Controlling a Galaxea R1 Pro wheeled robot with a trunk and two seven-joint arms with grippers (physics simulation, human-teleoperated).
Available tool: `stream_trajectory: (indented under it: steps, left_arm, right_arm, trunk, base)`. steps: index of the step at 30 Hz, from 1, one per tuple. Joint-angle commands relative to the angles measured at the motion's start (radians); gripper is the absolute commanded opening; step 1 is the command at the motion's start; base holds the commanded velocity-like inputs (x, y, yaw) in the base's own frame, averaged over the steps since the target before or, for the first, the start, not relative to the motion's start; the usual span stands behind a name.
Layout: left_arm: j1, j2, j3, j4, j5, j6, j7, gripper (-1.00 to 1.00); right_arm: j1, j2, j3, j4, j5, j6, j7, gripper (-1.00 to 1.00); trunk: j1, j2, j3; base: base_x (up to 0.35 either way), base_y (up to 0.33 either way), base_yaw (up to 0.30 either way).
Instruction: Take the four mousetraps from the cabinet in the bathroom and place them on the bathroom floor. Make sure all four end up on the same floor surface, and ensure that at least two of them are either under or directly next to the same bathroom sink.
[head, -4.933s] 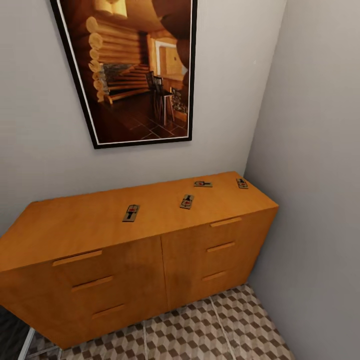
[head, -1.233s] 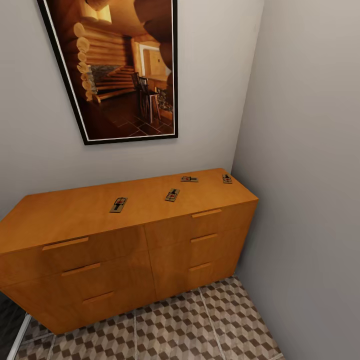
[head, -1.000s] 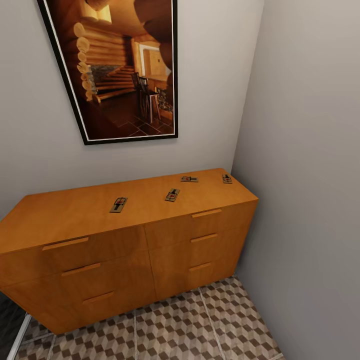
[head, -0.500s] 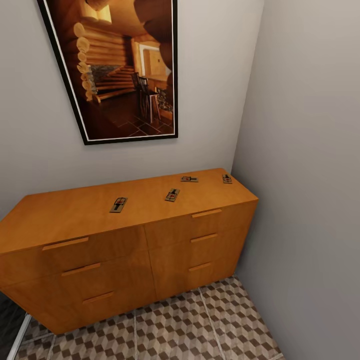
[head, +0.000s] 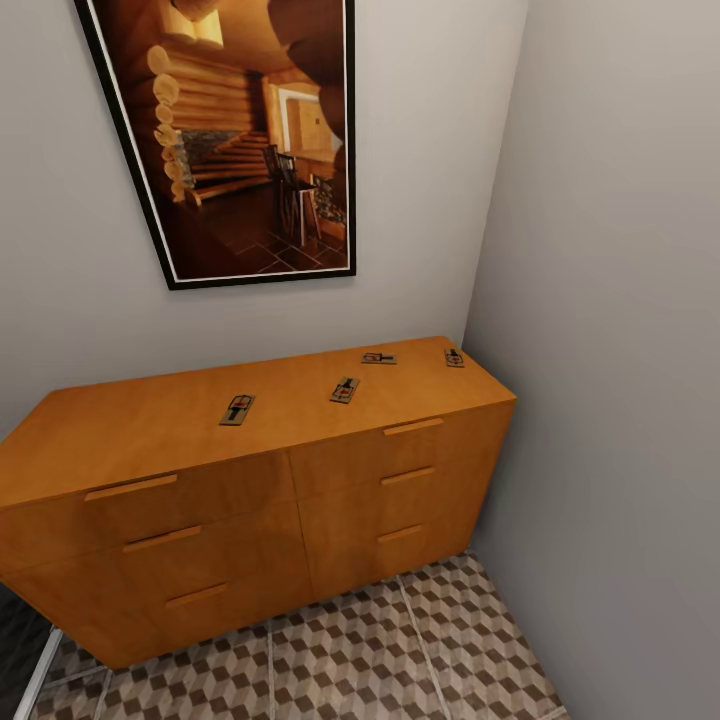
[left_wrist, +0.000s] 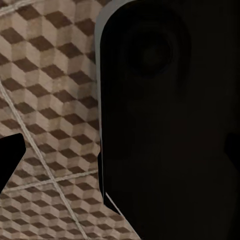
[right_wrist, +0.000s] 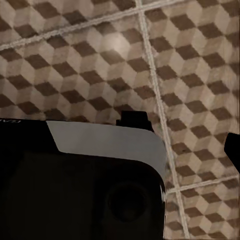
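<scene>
Four small flat tan wooden mousetraps lie apart on the broad top of the orange-brown wooden cabinet (head: 150, 430): one (head: 237, 409) near its middle, one (head: 345, 390) further toward its wall end, and two (head: 379, 358) (head: 454, 357) beside that end's back corner. Cube-patterned brown-and-beige floor tiles (head: 380, 660) spread below the cabinet. Whether either gripper's fingers are released or clenched, I cannot tell.
</scene>
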Motion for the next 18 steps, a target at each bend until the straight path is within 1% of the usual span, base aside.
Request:
stream_trajectory:
  steps: [1, 3, 7, 11, 14, 18]
  left_arm:
    - [0.006, 0.006, 0.005, -0.007, -0.005, -0.007, -0.006, 1.00]
    - [0.018, 0.017, 0.017, -0.018, -0.016, -0.018, -0.017, 1.00]
    - [0.041, 0.036, 0.038, -0.002, -0.039, -0.041, -0.039, 1.00]
    - [0.063, 0.040, 0.039, 0.002, -0.061, -0.063, -0.057, 1.00]
    - [0.080, 0.040, 0.038, 0.003, -0.078, -0.080, -0.054, 1.00]
    - [0.080, 0.038, 0.036, 0.002, -0.101, -0.102, -0.042, 1.00]
  right_arm:
    - [-0.006, -0.006, 0.002, -0.005, -0.001, -0.009, 0.007, 1.00]
    - [-0.018, -0.017, 0.002, -0.016, -0.003, -0.020, 0.016, 1.00]
    - [-0.031, -0.037, 0.000, -0.039, -0.009, -0.043, 0.017, 1.00]
    - [-0.031, -0.039, 0.000, -0.048, -0.010, -0.065, 0.020, 1.00]
    - [-0.031, -0.039, 0.000, -0.048, -0.009, -0.082, 0.020, 1.00]
    - [-0.031, -0.038, 0.001, -0.047, -0.007, -0.098, 0.021, 1.00]
  trunk:
    - [0.000, 0.000, -0.001]
    - [0.000, 0.000, -0.001]
    - [0.000, 0.000, -0.001]
    - [0.000, 0.000, -0.001]
    - [0.000, 0.000, -0.001]
    - [0.000, 0.000, -0.001]
  base:
    - [0.000, 0.000, 0.000]
    - [0.000, 0.000, 0.000]
    - [0.000, 0.000, 0.000]
    - [0.000, 0.000, 0.000]
    - [0.000, 0.000, 0.000]
    - [0.000, 0.000, 0.000]
